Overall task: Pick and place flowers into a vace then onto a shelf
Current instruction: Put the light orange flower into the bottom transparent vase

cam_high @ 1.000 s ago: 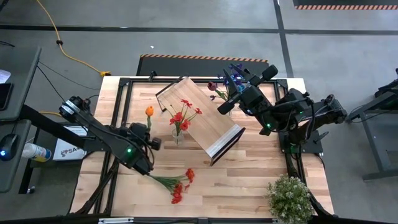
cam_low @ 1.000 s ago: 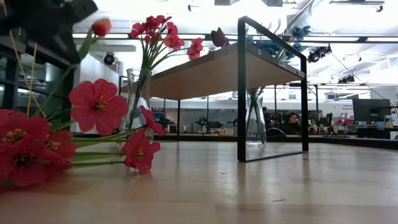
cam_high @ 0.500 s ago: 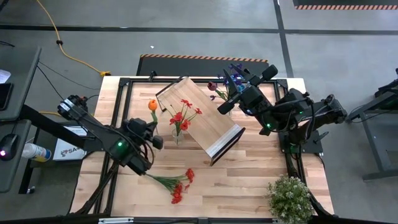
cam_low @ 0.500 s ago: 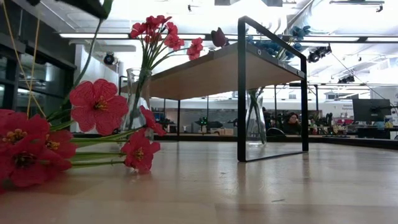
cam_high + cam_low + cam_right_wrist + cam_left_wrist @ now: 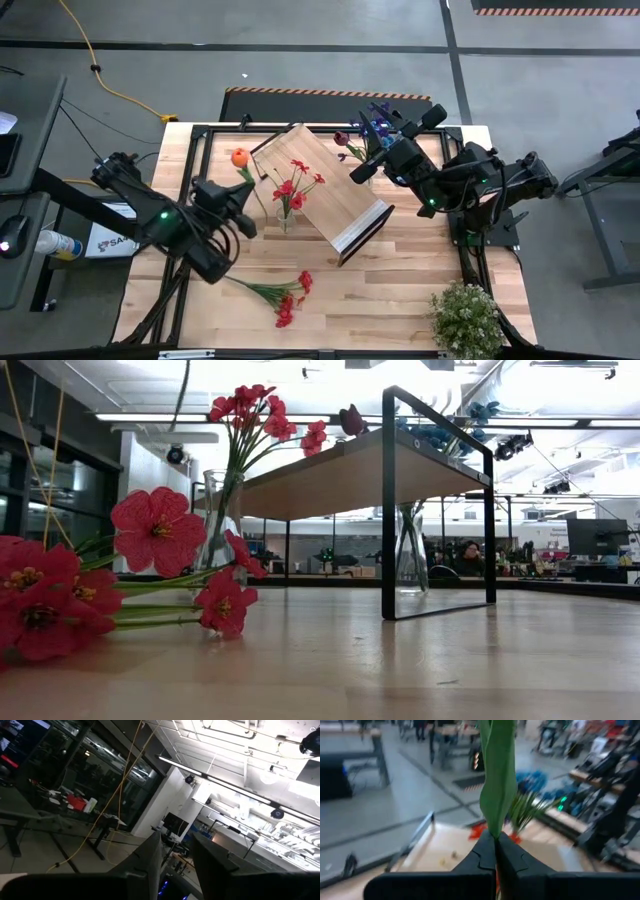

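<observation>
1. Writing: on the white box [image 5: 108, 241] beside the table's left edge, only the dark letters "SA" can be read; the rest is hidden behind the arm.
2. Left gripper [image 5: 243, 199]: dark, angular fingers pressed together on the smooth green stem of an orange-bloomed flower [image 5: 240, 158]. In the left wrist view the broad, flat leaf of this flower [image 5: 498, 775] rises from between the meeting fingertips [image 5: 496, 854]. The bloom is held above the table's left rear, just left of the shelf.
3. Loose flowers [image 5: 285, 297]: a bunch of red, ruffled, fabric-like blooms on long green stems, lying flat on the pale plank-grained wooden table [image 5: 400, 290] near its front; in the low view they fill the left foreground [image 5: 60, 585].
4. Glass vase [image 5: 286, 216]: clear, narrow-waisted, standing just beside the shelf's left edge and holding red flowers [image 5: 296, 182].
5. Shelf [image 5: 330, 192]: a rectangular light-wood board in a thin dark metal frame, with one white end edge, set diagonally at the table's centre.
6. Right gripper [image 5: 362, 170]: at the shelf's far right edge, part open and empty, high above a second clear glass vase [image 5: 411, 555] holding blue, purple and dark maroon flowers [image 5: 368, 128].
7. Potted plant [image 5: 466, 318]: bushy, pale green, at the front right corner.
</observation>
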Tool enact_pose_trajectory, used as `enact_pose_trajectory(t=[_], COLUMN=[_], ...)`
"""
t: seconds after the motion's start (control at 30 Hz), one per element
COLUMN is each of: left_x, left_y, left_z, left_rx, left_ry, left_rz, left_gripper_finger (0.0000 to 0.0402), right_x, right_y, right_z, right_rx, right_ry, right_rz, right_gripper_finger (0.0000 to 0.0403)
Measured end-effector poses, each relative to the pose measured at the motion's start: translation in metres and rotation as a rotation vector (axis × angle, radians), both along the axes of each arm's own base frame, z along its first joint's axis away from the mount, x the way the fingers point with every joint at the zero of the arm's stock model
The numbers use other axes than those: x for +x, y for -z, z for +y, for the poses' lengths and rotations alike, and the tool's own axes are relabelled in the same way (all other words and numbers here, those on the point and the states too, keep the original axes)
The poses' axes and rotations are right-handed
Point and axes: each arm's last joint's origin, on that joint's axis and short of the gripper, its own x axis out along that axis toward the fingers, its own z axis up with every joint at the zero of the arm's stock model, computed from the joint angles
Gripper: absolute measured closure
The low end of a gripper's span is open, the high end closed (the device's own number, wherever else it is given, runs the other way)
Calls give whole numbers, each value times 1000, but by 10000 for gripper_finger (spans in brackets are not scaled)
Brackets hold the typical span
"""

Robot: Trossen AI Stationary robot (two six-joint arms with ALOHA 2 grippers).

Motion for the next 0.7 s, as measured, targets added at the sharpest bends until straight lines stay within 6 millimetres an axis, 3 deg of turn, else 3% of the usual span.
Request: enact_pose_trajectory(t=[0.3,0.7], left_x=[-8,-9], left_y=[-6,46], left_z=[-12,-10], left_rx=[110,124], left_ry=[51,35], left_rz=[-70,-138], left_gripper_finger=[372,372], right_x=[0,0], right_y=[0,0], right_z=[0,0], right_rx=[-5,-4], right_ry=[-5,-8], right_rz=[-1,-4], right_gripper_finger=[304,304])
